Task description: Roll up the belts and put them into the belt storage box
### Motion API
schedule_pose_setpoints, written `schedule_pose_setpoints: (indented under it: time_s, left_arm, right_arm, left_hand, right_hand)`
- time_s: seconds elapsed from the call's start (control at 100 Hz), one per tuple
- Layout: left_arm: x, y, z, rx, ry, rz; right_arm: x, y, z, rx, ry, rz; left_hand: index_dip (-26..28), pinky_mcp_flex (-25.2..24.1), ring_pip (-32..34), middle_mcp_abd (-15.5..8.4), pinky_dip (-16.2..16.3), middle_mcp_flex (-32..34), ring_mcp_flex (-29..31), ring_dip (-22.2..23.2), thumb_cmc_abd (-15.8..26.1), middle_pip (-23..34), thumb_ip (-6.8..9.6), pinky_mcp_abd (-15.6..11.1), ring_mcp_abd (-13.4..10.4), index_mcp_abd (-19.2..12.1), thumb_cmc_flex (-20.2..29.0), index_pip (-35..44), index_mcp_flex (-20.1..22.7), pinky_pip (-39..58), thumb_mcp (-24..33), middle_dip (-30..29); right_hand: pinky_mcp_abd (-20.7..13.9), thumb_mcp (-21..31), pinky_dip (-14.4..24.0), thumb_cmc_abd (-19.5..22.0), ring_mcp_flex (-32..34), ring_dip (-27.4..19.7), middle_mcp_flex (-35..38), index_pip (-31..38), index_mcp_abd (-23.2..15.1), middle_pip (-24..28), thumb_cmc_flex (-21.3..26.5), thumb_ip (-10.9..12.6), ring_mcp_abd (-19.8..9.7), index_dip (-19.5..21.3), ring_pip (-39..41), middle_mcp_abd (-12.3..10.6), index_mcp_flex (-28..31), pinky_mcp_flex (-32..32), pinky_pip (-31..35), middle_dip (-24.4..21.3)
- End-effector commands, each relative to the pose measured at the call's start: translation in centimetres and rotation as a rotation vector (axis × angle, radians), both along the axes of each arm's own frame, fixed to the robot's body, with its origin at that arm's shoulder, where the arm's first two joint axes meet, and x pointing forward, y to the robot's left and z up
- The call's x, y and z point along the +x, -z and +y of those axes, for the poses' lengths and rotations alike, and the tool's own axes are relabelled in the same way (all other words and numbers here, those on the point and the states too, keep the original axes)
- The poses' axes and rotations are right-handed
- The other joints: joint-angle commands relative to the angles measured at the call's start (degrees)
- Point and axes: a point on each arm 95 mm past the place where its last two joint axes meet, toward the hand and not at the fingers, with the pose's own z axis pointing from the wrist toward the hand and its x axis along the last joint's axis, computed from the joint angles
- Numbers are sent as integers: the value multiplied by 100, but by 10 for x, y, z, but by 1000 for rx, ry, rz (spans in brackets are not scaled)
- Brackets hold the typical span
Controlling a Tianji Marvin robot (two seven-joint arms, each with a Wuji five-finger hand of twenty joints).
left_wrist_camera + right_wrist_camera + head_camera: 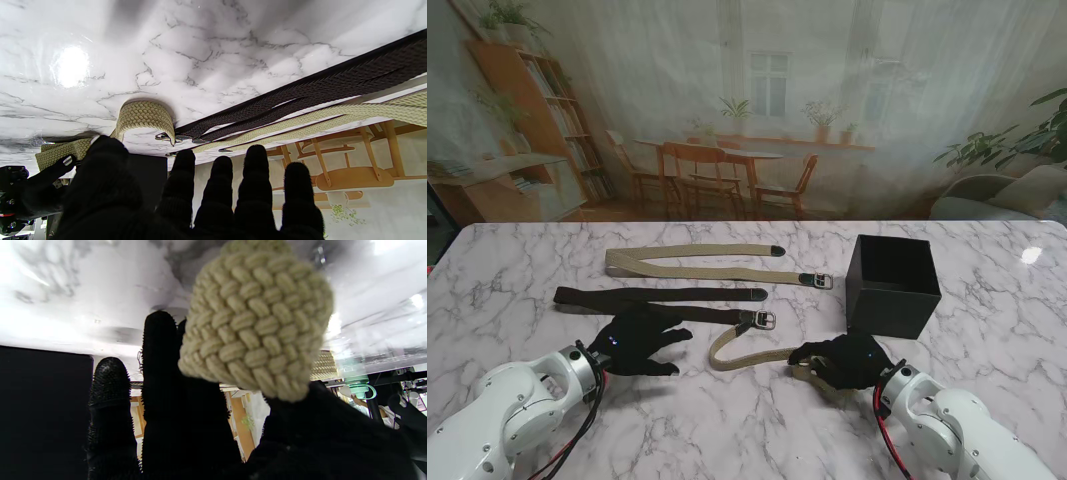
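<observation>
The right hand (845, 362) pinches the near tan belt (737, 345); the left hand (639, 345) is spread, holding nothing. The roll could pop loose before reaching the black box (892, 284) far right.

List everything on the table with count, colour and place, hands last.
tan belts: 2, tan; one folded flat farthest from me, one curved nearest me, its end in the right hand.
dark belt: 1, dark brown, folded flat between the tan ones.
box: 1, black, open top, right of the belts.
table: 1, white marble.
left hand: 1, black glove, open, near the dark belt.
right hand: 1, black glove, shut on the nearest tan belt.
</observation>
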Motion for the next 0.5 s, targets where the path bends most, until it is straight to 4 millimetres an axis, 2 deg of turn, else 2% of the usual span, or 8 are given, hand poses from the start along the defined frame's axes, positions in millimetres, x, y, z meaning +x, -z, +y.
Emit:
schedule_pose_setpoints:
  time_s: [0.0, 0.09, 0.23, 0.35, 0.42, 0.49]
  left_arm:
    - [-1, 1, -1, 9, 1, 7]
    - [-1, 0, 0, 9, 1, 5]
    - [-1, 0, 0, 8, 1, 2]
    - [-2, 0, 0, 8, 1, 1]
    - [-2, 0, 0, 9, -1, 1]
    - [-2, 0, 0, 9, -2, 1]
  right_arm:
    - [-5, 8, -1, 0, 0, 35]
    - [-6, 9, 1, 37, -1, 52]
    - [-6, 9, 2, 71, 1, 60]
    - [-7, 10, 3, 93, 8, 78]
    - [-8, 10, 3, 97, 10, 88]
    - [-8, 11, 4, 98, 15, 94]
  left_hand:
    - [35, -86, -118, 58, -59, -134, -54, -29, 213, -35, -122, 215, 32, 130, 74, 30, 91, -191, -71, -30]
    - [36, -88, -117, 68, -59, -132, -54, -28, 211, -31, -121, 214, 38, 129, 93, 32, 94, -190, -66, -29]
    - [36, -86, -113, 55, -58, -134, -47, -26, 219, -27, -122, 214, 30, 137, 101, 35, 96, -185, -68, -28]
    - [37, -87, -110, 62, -59, -132, -43, -23, 227, -21, -122, 214, 34, 142, 112, 40, 103, -182, -67, -27]
    - [38, -87, -108, 58, -59, -133, -39, -22, 233, -19, -121, 214, 29, 130, 123, 42, 105, -182, -64, -26]
    - [38, -89, -110, 57, -60, -139, -44, -22, 239, -20, -123, 214, 34, 138, 127, 42, 104, -180, -68, -27]
  right_hand:
    - [305, 632, -76, 326, -28, -58, -98, 188, -188, 324, 1091, 503, -651, -61, -109, -808, 457, -137, -113, 42]
    - [382, 522, -109, 396, -104, -53, -224, 880, -496, 438, 1260, 528, -636, 317, -149, -772, 1289, -268, -275, 109]
    - [420, 593, -106, 324, -157, -41, -331, 1501, -758, 560, 1302, 548, -619, 652, -163, -789, 1919, -344, -383, 170]
    - [430, 712, -91, 251, -217, -27, -383, 1683, -533, 652, 1282, 539, -623, 711, -173, -793, 2677, -402, -453, 213]
    - [409, 727, -81, 257, -261, -17, -430, 1948, -224, 706, 1280, 535, -629, 766, -174, -829, 3432, -438, -490, 241]
    - [353, 698, -68, 291, -302, -10, -472, 2205, 12, 769, 1282, 530, -644, 915, -176, -859, 3906, -461, -505, 269]
